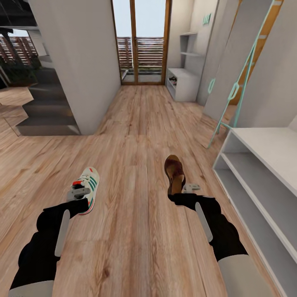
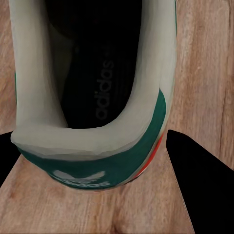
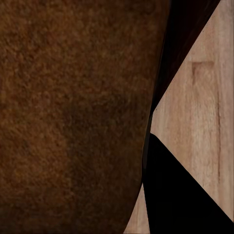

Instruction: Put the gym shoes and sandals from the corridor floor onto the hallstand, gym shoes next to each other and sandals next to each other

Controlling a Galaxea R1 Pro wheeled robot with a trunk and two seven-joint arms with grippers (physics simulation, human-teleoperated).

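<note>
The robot looks down a long hall with a wood floor point(image 1: 140, 123). Both arms reach out low in front of it.

The left gripper point(image 1: 79, 194) is at the heel of 1 gym shoe point(image 1: 87, 185). The shoe is white with green stripes and a bit of red. It is at the near left, with its toe pointing far. In the left wrist view the shoe point(image 2: 92, 97) is very close. You can see its dark inside, its pale rim and its green heel. A black finger point(image 2: 200, 185) stands on each side of the heel. The gripper is spread wide around the heel, and I cannot tell if it touches the shoe.

The right gripper point(image 1: 185, 190) is at the near end of 1 brown sandal point(image 1: 174, 171). The sandal is at the near middle, right of the gym shoe and well apart from it. It looks upright. In the right wrist view the brown leather point(image 3: 73, 117) is pressed right up close, with a black finger point(image 3: 180, 195) beside it. I cannot tell if this gripper is spread or pinching.

The pale grey shoe rack point(image 1: 183, 84) stands far off on the right by the glass doors point(image 1: 140, 41). A long low shelf point(image 1: 264, 181) is near on the right.
</note>
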